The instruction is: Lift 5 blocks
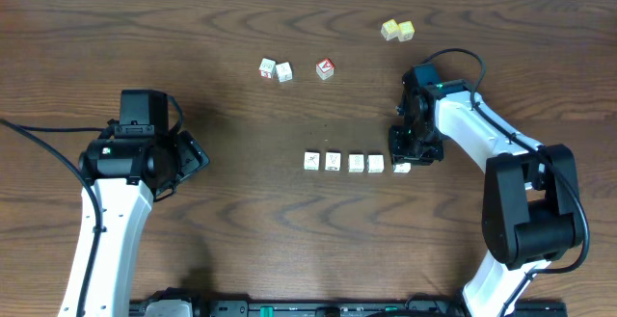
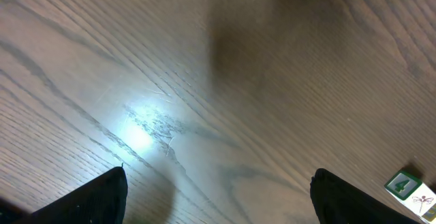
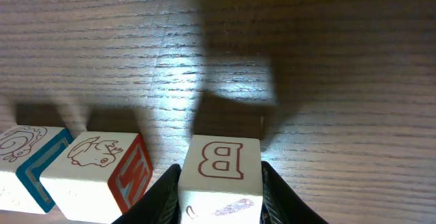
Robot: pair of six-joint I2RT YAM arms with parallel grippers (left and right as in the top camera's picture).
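The right gripper (image 3: 219,195) is pinching the end block (image 3: 221,161) (the one printed with a B) at the right end of the row, and it looks barely raised from the counter (image 1: 289,250), if at all. The other four blocks (image 1: 333,162) stand in line beside it, so I judge most of the lifting is left. The left gripper (image 1: 188,158) is spread wide over bare wood, well apart from the row.

Overhead: straight down on brown wood-grain table (image 1: 251,230). Wrist views: close, oblique. Right wrist shares overhead's small whitish printed cubes (image 1: 356,163) (image 3: 219,173).
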